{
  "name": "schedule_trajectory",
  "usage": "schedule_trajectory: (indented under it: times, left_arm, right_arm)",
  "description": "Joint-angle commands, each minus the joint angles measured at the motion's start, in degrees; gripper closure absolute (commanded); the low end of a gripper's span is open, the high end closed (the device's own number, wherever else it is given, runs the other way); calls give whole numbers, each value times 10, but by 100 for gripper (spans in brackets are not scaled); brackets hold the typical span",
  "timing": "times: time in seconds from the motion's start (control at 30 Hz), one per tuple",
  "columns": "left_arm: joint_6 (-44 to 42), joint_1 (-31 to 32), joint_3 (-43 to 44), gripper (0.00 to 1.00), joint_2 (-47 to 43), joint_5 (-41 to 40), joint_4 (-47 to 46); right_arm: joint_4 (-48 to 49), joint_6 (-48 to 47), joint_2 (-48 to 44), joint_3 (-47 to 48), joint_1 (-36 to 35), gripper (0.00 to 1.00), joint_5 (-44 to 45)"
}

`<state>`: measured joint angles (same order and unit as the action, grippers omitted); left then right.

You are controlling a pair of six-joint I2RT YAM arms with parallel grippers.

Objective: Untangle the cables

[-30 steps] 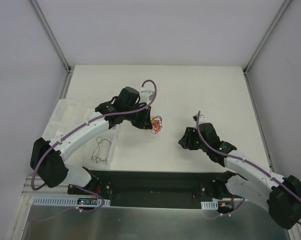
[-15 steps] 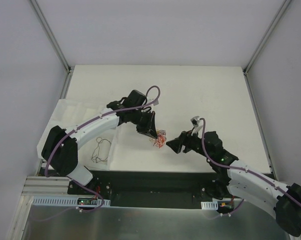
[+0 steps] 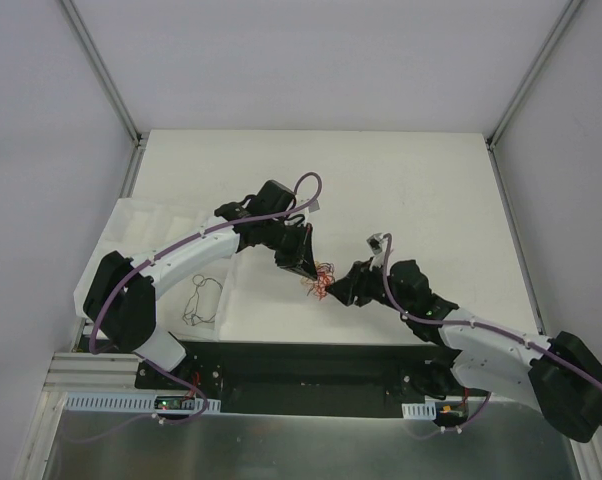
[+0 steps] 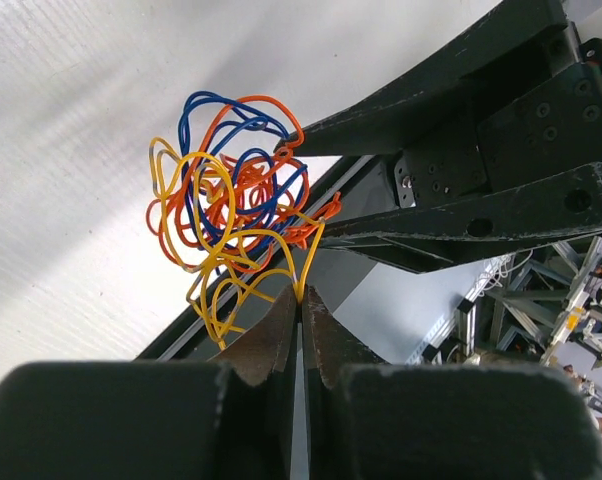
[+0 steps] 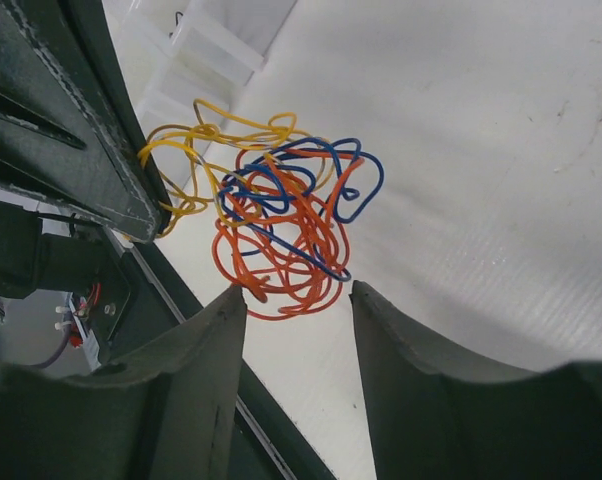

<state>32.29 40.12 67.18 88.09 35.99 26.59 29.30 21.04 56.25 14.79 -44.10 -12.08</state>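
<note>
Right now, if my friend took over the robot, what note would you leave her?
Left gripper: shut on a yellow wire of the knot.
Right gripper: open, one finger on each side of the knot, not closed on it.
The knot, made of orange, yellow and blue wires, sits between the two grippers.
Done: one dark wire lies apart, beside the left arm. It is probably already freed.
Left to do: the knot is tangled. Likely next, close the right gripper on a loop and pull gently away.
</note>
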Motion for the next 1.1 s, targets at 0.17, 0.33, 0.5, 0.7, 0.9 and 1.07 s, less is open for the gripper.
schedule_trajectory:
  times: [0.17,0.33,0.5,0.7,0.9,1.07]
  left_arm:
    - [-2,5,10,100,-8,22,3]
    - [-7,5,5,100,-17,14,4]
    - [-14,4,0,100,-27,-2,4]
    - [-30,4,-17,100,-23,-10,13]
    - [-41,3,-45,100,-21,-25,19]
    - [-49,3,-58,100,-17,-34,21]
  right_arm:
    - [34,33,8,18,-18,80,107]
    - [-53,56,-83,-26,-17,99,257]
    - [-193,58,-201,-41,-17,100,367]
    - [-388,73,-264,-13,-10,100,486]
    - [-515,90,-291,31,0,100,548]
    - [-547,66,-327,45,0,99,556]
